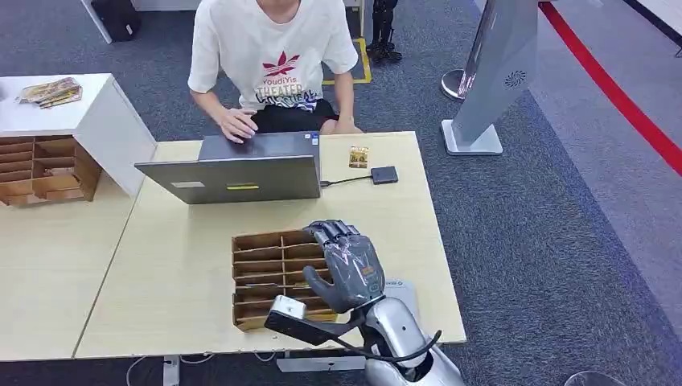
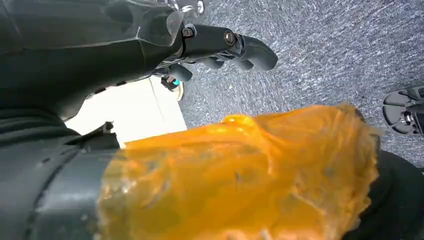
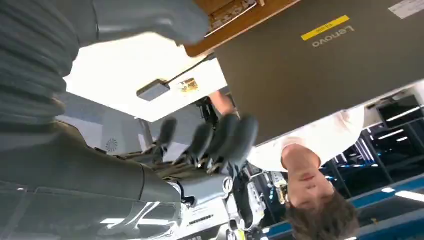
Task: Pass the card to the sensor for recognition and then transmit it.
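Note:
A small patterned card (image 1: 358,156) lies flat on the table's far side, just left of the black square sensor (image 1: 384,174), whose cable runs to the laptop. Both appear in the right wrist view: the card (image 3: 189,85) and the sensor (image 3: 152,90). My right hand (image 1: 347,261) hovers over the right edge of the wooden slotted box (image 1: 269,277), fingers apart and slightly bent, holding nothing; its fingers (image 3: 225,135) point towards the laptop. My left hand (image 2: 227,45) hangs beside the table over grey carpet, its fingers loosely extended and empty.
An open grey laptop (image 1: 241,177) stands between the box and a seated person (image 1: 269,60), whose hand rests on its keyboard. Left of the table (image 1: 402,241) are a second table and a white cabinet (image 1: 72,121) with wooden trays. A grey kiosk stand (image 1: 495,80) is at the back right.

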You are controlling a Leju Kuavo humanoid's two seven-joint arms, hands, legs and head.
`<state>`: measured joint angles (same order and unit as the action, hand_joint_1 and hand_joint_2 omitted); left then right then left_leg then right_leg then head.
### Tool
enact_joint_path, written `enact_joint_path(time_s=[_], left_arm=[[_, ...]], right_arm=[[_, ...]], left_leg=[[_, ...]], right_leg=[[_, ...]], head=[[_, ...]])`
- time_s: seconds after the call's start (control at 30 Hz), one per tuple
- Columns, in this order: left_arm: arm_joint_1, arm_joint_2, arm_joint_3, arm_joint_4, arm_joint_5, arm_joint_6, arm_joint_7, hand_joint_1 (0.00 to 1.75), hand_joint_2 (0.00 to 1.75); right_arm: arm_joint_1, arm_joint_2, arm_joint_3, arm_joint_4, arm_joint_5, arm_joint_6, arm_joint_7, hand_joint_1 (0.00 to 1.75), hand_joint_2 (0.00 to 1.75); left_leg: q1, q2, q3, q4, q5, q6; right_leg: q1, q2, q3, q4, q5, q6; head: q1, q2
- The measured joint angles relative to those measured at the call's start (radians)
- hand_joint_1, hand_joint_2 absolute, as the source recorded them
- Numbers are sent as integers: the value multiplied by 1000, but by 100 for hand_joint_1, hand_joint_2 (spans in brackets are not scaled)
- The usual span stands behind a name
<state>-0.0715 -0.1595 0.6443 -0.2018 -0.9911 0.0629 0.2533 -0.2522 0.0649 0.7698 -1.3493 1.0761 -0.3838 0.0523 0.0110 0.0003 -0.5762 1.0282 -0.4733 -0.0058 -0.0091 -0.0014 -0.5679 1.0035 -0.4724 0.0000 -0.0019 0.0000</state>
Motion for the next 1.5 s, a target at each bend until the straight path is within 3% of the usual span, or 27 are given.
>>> enact_joint_path(time_s=[0.13,0.23,0.37,0.43,0.93,1.5], left_arm=[[0,0,0,0,-2,0,0,0,0],[0,0,0,0,-4,0,2,0,0],[0,0,0,0,-9,0,4,0,0],[0,0,0,0,-11,0,5,0,0],[-1,0,0,0,-15,-3,8,0,0],[-2,0,0,0,-25,-7,19,0,0]], right_arm=[[-7,2,0,16,31,0,14,56,175],[-16,8,0,32,60,0,29,87,175],[-30,23,0,58,73,2,31,94,175],[-37,31,0,70,76,3,31,110,175],[-64,59,0,124,77,11,31,80,175],[-95,92,0,208,76,36,39,86,175]], left_leg=[[0,0,0,0,0,0],[0,0,0,0,0,0],[0,0,0,0,0,0],[0,0,0,0,0,0],[0,0,0,0,0,0],[0,0,0,0,0,0]], right_leg=[[0,0,0,0,0,0],[0,0,0,0,0,0],[0,0,0,0,0,0],[0,0,0,0,0,0],[0,0,0,0,0,0],[0,0,0,0,0,0]], head=[[0,0],[0,0],[0,0],[0,0],[0,0],[0,0]])
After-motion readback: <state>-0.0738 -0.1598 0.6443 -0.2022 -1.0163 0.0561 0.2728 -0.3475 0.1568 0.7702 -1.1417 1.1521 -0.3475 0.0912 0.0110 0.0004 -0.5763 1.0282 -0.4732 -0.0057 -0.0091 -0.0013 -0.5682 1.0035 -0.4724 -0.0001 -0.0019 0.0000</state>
